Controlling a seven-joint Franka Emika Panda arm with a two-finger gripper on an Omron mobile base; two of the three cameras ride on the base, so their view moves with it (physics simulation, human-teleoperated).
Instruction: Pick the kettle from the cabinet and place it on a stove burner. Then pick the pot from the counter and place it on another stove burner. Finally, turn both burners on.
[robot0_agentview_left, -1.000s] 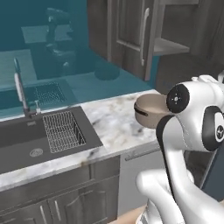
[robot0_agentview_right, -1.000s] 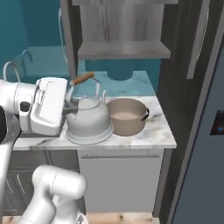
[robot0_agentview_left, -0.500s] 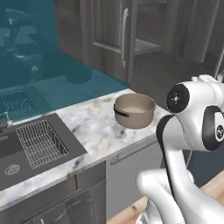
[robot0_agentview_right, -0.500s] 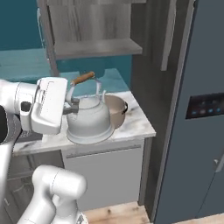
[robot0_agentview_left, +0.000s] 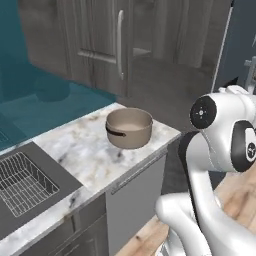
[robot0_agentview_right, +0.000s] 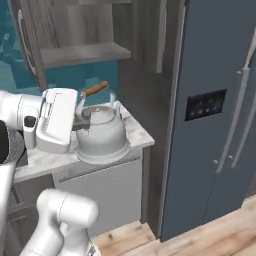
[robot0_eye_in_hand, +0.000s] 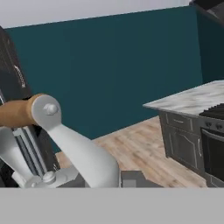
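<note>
My gripper is shut on the kettle, a silvery-white rounded body that hangs in front of the white hand, with the counter behind it. Its wire handle with the brown wooden piece arches above. In the hand view the wooden piece and a silver handle strut sit very close at the lower left. The tan pot stands upright on the marble counter near its right end, below the dark grey cabinet. A stove with a black grate shows at the hand view's right edge.
A dark sink with a wire rack lies at the counter's left. A tall blue-grey fridge stands right of the cabinet shelf. Wooden floor stretches toward a second marble counter beside the stove.
The whole picture has slid left, so the camera has moved: sink and counter drift left and the fridge comes into view. The kettle stays held at the hand.
</note>
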